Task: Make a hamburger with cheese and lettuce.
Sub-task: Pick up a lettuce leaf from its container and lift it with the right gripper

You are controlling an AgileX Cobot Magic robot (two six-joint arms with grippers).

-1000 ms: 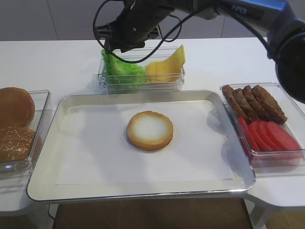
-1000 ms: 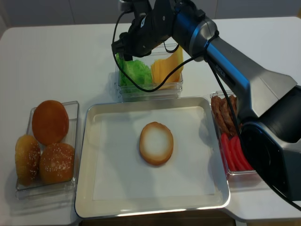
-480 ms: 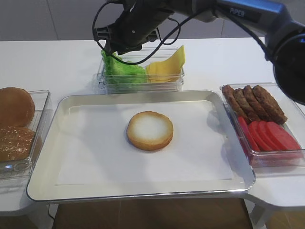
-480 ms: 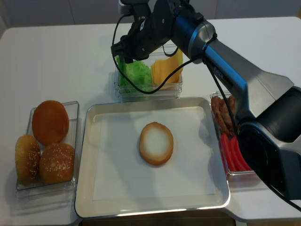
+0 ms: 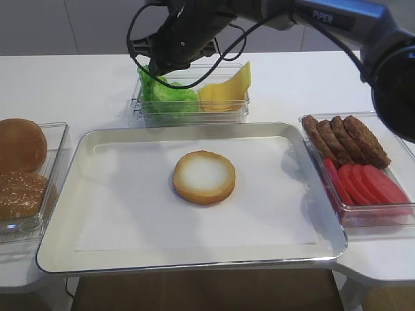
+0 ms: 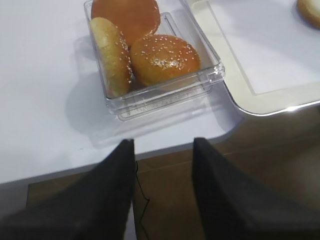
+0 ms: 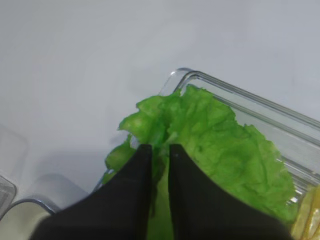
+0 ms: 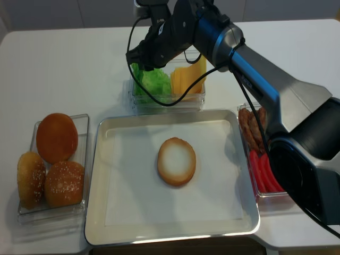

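Right gripper (image 7: 159, 150): the two black fingers (image 7: 137, 165) stand nearly together with only a thin slot between them, and a ruffled fold of the lettuce (image 7: 220, 150) sits in that slot. Pinched on the leaf's near edge, by the wrist view. Grip looks shallow, close to the frill.

Lettuce lies in the left half of the clear container (image 5: 192, 110) behind the tray; cheese slices (image 5: 227, 89) lean in the right half, just beside the leaf. From the high view the right arm reaches across to the container's left end.

Bun half (image 5: 203, 176), pale cut face up, sits near the middle of the paper-lined tray (image 5: 65, 249), bare. Nothing stacked yet.

Left gripper (image 6: 162, 165): fingers spread apart, empty, hanging off the table edge near the box of bun tops (image 6: 145, 50).

Step in hand, as judged: lift the leaf out and carry it to the bun. Notes for doing it well:
- Raise straight up until the leaf clears the container wall; a thin edge grip may tear or slip.
- Watch that only one leaf comes up.
- Centre it over the bun before release; the leaf looks wider than the bun.
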